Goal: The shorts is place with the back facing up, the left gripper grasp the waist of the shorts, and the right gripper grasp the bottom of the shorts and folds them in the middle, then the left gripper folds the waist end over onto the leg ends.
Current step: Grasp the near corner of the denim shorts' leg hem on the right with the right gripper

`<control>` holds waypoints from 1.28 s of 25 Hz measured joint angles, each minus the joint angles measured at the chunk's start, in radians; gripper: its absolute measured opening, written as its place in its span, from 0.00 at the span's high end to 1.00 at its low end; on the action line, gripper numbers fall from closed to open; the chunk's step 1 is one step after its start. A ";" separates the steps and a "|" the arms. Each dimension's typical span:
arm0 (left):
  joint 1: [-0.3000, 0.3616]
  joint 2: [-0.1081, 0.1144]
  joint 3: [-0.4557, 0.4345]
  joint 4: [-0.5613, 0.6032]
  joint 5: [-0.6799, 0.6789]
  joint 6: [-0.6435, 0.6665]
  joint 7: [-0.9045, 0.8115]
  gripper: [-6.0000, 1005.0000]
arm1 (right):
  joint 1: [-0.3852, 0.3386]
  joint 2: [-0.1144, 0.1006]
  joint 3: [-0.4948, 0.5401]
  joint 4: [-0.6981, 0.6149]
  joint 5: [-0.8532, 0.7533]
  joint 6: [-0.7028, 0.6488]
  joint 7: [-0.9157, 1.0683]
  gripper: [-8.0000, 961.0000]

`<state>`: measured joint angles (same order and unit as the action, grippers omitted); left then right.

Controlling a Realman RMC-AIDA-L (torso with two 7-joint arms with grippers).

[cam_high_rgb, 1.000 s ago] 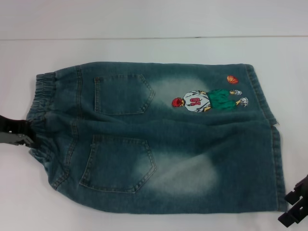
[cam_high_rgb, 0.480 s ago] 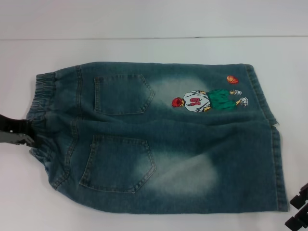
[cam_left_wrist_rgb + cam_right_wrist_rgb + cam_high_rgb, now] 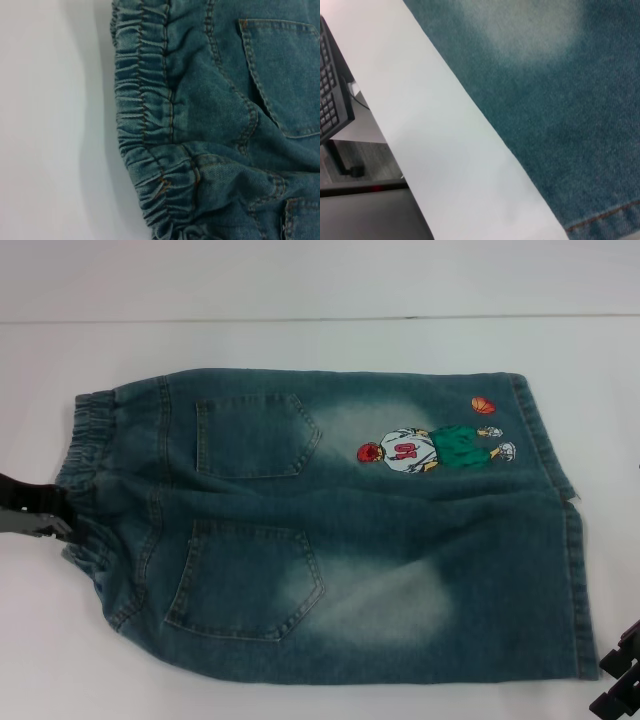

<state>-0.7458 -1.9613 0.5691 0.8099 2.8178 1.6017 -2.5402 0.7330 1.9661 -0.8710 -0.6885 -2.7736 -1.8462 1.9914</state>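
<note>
White table (image 3: 300,280) carries the shorts (image 3: 330,525) flat, back up, mid-frame, waist at left. Left gripper (image 3: 35,515) holds at the waistband edge as before; right gripper (image 3: 620,680) has slid lower in the bottom-right corner, off the hem. The left gripper is closed on the waistband, the right gripper is open, and the fold has not begun.

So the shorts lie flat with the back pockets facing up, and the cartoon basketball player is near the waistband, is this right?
Not quite. On the shorts, the cartoon player sits near the leg hems, far from the waistband, as the head view shows. The back pockets do face up.
</note>
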 joint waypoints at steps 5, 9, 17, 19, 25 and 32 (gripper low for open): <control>0.000 -0.001 0.000 0.000 0.000 0.000 0.000 0.95 | -0.001 0.000 -0.005 0.001 0.000 0.008 0.005 0.12; 0.000 -0.001 0.000 0.000 0.000 -0.001 0.000 0.95 | -0.001 0.003 -0.008 0.001 0.000 0.018 0.017 0.12; 0.000 -0.001 0.000 -0.002 0.000 -0.003 0.000 0.95 | 0.002 0.015 -0.008 0.001 0.000 0.035 0.019 0.12; 0.000 -0.001 0.000 -0.003 0.000 -0.003 0.000 0.95 | 0.004 0.016 -0.008 0.001 0.002 0.037 0.018 0.12; 0.000 -0.002 0.003 -0.004 0.000 -0.004 0.000 0.95 | 0.010 0.016 0.009 -0.010 0.011 0.045 0.013 0.12; 0.000 -0.005 0.005 -0.009 0.000 -0.009 0.001 0.95 | 0.023 0.019 0.023 -0.012 0.025 0.047 -0.003 0.15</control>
<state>-0.7455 -1.9663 0.5738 0.8009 2.8179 1.5925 -2.5389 0.7558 1.9850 -0.8478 -0.7004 -2.7487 -1.7990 1.9884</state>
